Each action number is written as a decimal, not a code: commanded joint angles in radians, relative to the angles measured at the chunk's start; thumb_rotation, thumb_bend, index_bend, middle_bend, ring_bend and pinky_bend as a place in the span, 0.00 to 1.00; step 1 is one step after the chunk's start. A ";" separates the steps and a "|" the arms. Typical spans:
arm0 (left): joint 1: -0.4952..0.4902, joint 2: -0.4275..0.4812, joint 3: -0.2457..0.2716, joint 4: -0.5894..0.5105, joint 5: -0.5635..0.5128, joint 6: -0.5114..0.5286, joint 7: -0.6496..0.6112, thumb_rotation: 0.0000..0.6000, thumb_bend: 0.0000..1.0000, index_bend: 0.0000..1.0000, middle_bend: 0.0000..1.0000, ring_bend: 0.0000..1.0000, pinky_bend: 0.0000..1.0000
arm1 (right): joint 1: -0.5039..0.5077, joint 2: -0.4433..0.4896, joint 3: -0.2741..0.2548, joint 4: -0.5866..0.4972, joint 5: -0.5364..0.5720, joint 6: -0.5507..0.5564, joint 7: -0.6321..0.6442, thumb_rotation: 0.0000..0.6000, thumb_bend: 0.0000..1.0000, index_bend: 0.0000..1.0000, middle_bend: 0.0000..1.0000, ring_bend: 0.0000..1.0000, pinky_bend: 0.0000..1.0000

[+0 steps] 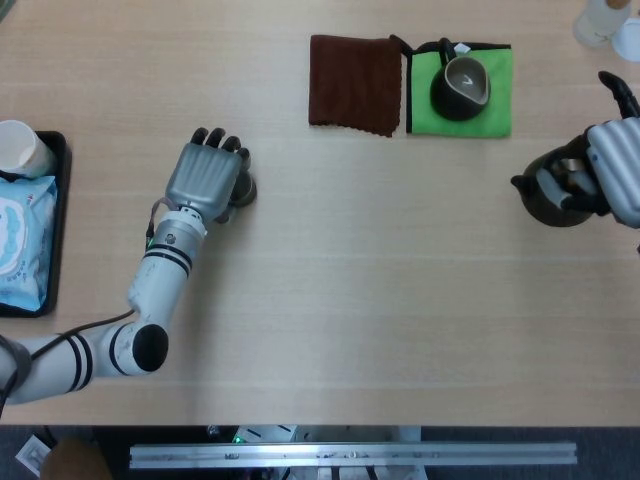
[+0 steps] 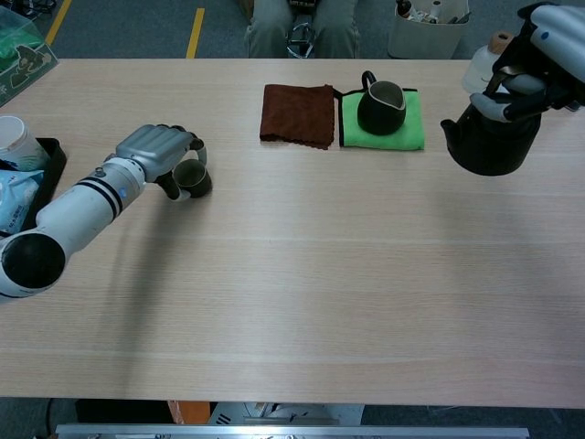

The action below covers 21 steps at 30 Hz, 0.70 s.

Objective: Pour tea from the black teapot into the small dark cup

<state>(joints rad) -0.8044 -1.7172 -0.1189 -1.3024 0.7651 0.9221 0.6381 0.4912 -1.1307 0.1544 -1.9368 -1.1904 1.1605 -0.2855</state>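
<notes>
Round matte black teapot [image 2: 494,139], upright, spout leftward, gripped by right hand [image 2: 535,55].

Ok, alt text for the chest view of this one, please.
The right hand holds the black teapot at the table's far right while the left hand grips the small dark cup at left. Between them, a brown cloth and a dark pitcher on a green cloth.

Brown cloth [image 1: 354,84] flat on the pale wooden table [image 1: 380,270], touching a green cloth [image 1: 487,100] under a dark pitcher [image 1: 460,86]. At the table's left edge, black tray [image 1: 56,215] with a white cup [image 1: 22,148] and wipes packet [image 1: 20,242]
</notes>
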 commanded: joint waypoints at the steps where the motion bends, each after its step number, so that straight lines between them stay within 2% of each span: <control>1: -0.001 0.026 -0.007 -0.042 -0.004 -0.009 -0.008 1.00 0.28 0.48 0.23 0.13 0.13 | 0.000 0.000 -0.001 0.000 0.001 -0.002 0.002 0.88 0.33 1.00 0.96 0.94 0.00; 10: 0.001 0.093 0.010 -0.207 0.001 -0.008 -0.011 1.00 0.29 0.49 0.23 0.13 0.13 | 0.003 -0.004 0.000 -0.006 -0.010 -0.002 0.001 0.88 0.33 1.00 0.96 0.94 0.00; 21: -0.009 0.087 0.042 -0.337 0.033 0.025 0.003 1.00 0.29 0.50 0.22 0.13 0.13 | 0.011 -0.002 0.006 -0.026 -0.015 -0.006 -0.002 0.88 0.33 1.00 0.96 0.94 0.00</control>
<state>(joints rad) -0.8101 -1.6255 -0.0806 -1.6318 0.7942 0.9417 0.6377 0.5015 -1.1331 0.1596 -1.9612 -1.2045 1.1545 -0.2882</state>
